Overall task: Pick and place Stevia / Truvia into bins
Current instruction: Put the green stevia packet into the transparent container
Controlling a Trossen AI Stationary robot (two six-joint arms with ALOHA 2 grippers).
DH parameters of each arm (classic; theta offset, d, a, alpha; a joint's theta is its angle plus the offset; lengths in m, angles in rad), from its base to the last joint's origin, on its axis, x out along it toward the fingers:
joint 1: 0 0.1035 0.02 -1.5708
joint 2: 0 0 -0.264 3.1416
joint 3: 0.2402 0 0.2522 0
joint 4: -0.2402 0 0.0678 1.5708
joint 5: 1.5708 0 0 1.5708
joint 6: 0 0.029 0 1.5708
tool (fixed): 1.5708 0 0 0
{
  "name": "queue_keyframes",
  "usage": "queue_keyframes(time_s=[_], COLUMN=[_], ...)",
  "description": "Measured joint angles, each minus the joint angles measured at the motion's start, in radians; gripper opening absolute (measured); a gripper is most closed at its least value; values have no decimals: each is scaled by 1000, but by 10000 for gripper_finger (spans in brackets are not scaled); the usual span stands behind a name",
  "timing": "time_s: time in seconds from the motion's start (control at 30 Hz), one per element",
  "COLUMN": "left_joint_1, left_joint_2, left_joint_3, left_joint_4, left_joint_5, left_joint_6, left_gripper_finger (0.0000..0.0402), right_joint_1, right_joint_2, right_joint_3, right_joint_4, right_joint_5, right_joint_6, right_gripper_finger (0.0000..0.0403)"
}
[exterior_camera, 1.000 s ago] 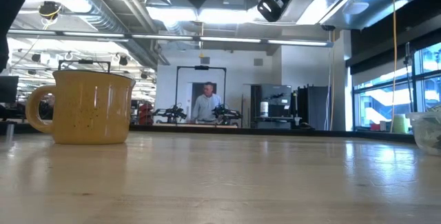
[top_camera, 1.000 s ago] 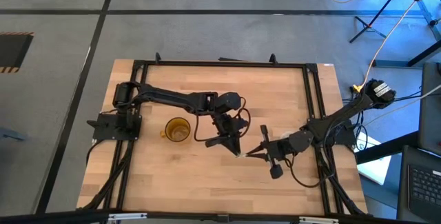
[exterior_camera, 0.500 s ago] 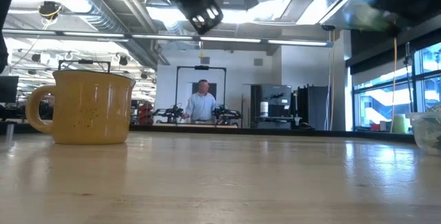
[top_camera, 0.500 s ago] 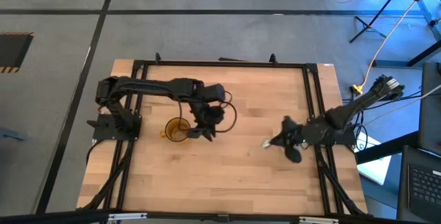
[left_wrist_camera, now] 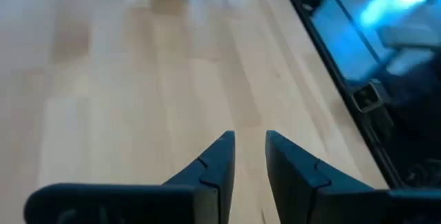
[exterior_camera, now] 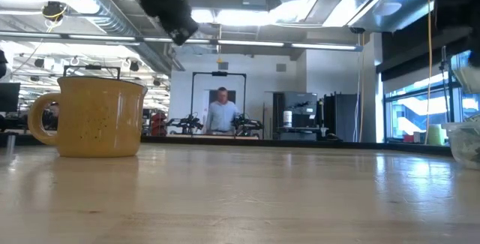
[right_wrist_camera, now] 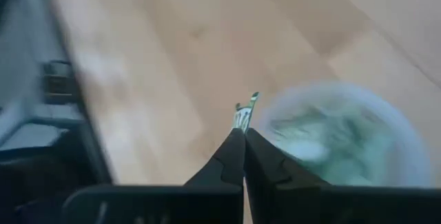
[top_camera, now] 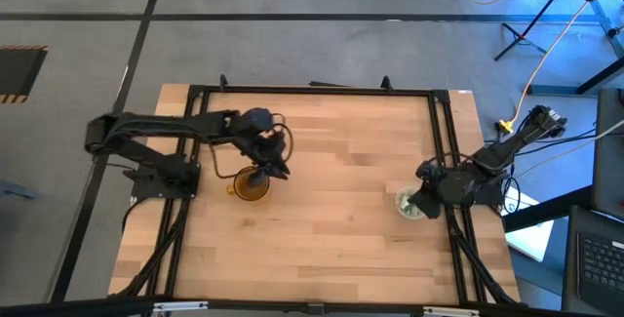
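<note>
**Sachet pinched above the clear cup, mug under the left gripper**

The table (top_camera: 331, 249) shows bare wood across its whole middle, between the 2 bins; a black frame runs along its sides. The amber mug (top_camera: 251, 184) stands on the left half, well apart from the clear cup (top_camera: 409, 203), which sits close to the right frame rail.

The right gripper (right_wrist_camera: 244, 131) is just beside the clear cup's rim, its fingers pressed together on 1 green-and-white sachet (right_wrist_camera: 245, 114) that sticks up past the tips. The cup already holds a pile of sachets.

The left gripper (left_wrist_camera: 249, 138) hangs over the amber mug, its fingers slightly spread with nothing between them.

A person (exterior_camera: 220, 112) stands in the room behind.
</note>
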Motion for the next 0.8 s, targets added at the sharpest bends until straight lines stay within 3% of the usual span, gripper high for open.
queue_keyframes(time_s=[0.3, 0.57, 0.8], left_joint_1=[-2, -2, 0], left_joint_2=[-179, -203, -230], left_joint_3=[-228, -278, -304], left_joint_4=[186, 184, 239], left_joint_5=[-39, -41, -46], left_joint_6=[-100, -124, -96], left_gripper_finger=[75, 76, 74], right_joint_1=[-1, -1, -1], right_joint_2=[3, 7, 7], right_joint_3=[-77, -155, -155], right_joint_4=[-93, -93, -92], right_joint_5=[-41, -85, -83], right_joint_6=[149, 198, 194], right_gripper_finger=[1, 4, 34])
